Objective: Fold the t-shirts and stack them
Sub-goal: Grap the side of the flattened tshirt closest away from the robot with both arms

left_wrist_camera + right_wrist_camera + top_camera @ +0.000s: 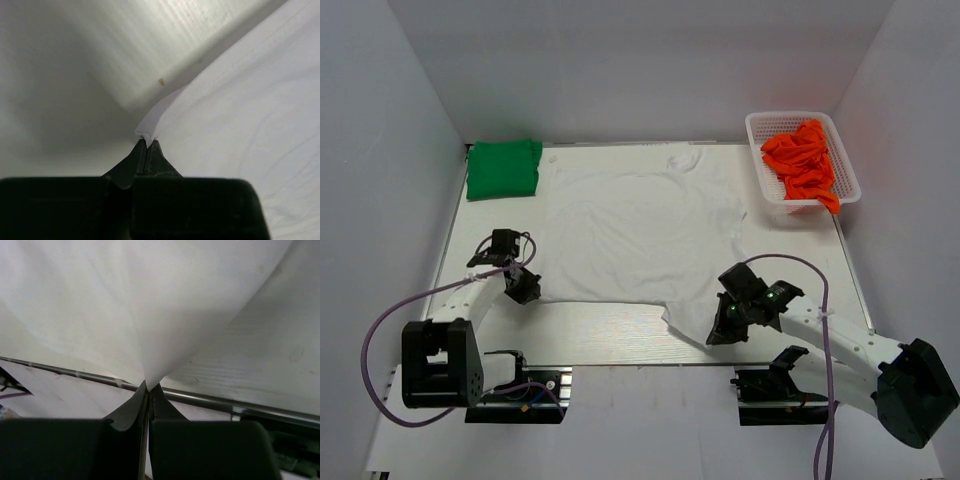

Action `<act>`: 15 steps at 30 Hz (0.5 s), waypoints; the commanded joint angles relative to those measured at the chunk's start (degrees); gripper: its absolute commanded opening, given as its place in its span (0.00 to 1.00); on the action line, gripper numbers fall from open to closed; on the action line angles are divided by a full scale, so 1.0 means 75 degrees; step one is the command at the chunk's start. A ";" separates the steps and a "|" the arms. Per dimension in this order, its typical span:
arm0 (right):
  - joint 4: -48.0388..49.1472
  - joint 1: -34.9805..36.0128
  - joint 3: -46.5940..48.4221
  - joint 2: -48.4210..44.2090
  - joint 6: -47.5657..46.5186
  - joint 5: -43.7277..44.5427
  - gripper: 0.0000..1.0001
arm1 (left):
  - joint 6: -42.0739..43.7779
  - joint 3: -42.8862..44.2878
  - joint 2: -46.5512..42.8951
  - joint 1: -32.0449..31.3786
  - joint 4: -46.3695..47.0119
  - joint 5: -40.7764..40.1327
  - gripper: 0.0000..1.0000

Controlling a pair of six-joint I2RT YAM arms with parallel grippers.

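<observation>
A robotics lab test cell.

Plain white panels (650, 60) box in a pale table (605, 325) on three sides. Two black-and-white robot arms, the left arm (470, 295) and the right arm (825, 335), are bolted to metal rails (650, 365) at its near edge, with purple cables (368, 352) looping loose from their bases. Sample laundry is set out on the table: a white t-shirt (640, 230) spread flat, a folded green t-shirt (503, 170) in the far left corner, and a white lattice basket (756, 124) of orange cloth (802, 160) at the far right.
</observation>
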 commanded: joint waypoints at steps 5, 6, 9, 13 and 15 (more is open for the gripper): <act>-0.0436 0.0051 0.0256 0.0035 -0.0378 -0.0488 0.00 | 0.0187 -0.0213 -0.0938 -0.0034 -0.0574 0.0069 0.00; -0.0423 0.0005 0.0373 0.0141 -0.0450 -0.0348 0.00 | 0.0187 -0.0120 -0.0938 -0.0034 -0.0492 0.0069 0.00; -0.0424 -0.0089 0.1099 0.0888 -0.0708 0.0109 0.00 | 0.0398 0.0161 -0.0740 -0.0034 -0.0059 0.0536 0.00; -0.0282 -0.0382 0.2153 0.1640 -0.1035 0.0227 0.00 | 0.0480 0.0920 0.0031 0.0036 0.0118 0.0795 0.00; -0.0399 -0.0709 0.2658 0.2061 -0.1246 0.0227 0.00 | 0.0549 0.1285 0.0361 0.0037 0.0036 0.0726 0.00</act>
